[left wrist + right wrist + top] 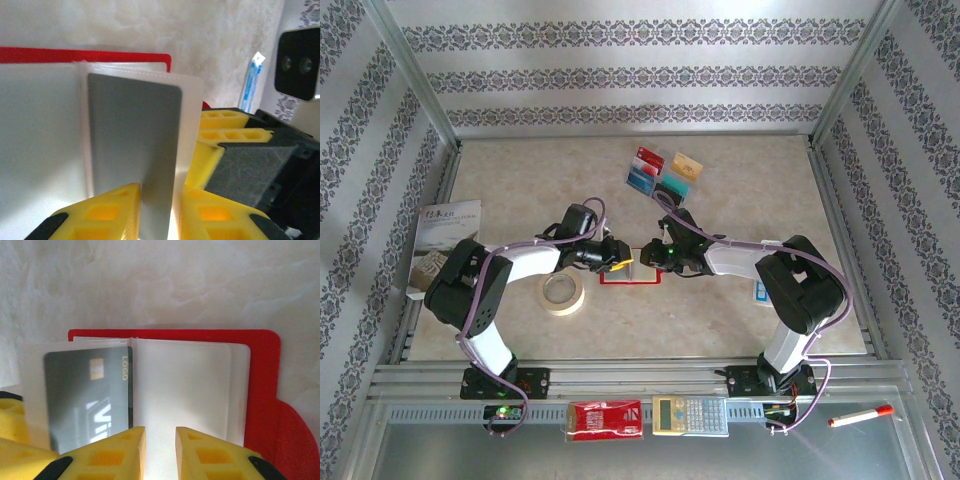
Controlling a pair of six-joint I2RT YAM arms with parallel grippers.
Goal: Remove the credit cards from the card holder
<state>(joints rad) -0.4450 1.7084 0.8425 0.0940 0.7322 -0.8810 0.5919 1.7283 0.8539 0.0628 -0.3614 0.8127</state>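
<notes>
The red card holder (630, 281) lies open mid-table between my two grippers. A grey card (135, 150) sits in a clear pocket leaf that stands up from the holder's (75, 54) spine. That leaf passes between the fingers of my left gripper (160, 187), which stand slightly apart with a sliver of light beside the leaf. My right gripper (160, 430) is also slightly open, its tips over a bare clear pocket of the holder (260, 390), with the dark card (85, 400) to their left. Several credit cards (663, 172) sit at the back.
A tape roll (563, 293) lies just left of the holder, and a booklet (445, 245) sits at the left wall. A blue-and-white pack (760, 292) is beside the right arm. On the front rail are a red packet (604, 420), a calculator (690, 415) and a marker (860, 415).
</notes>
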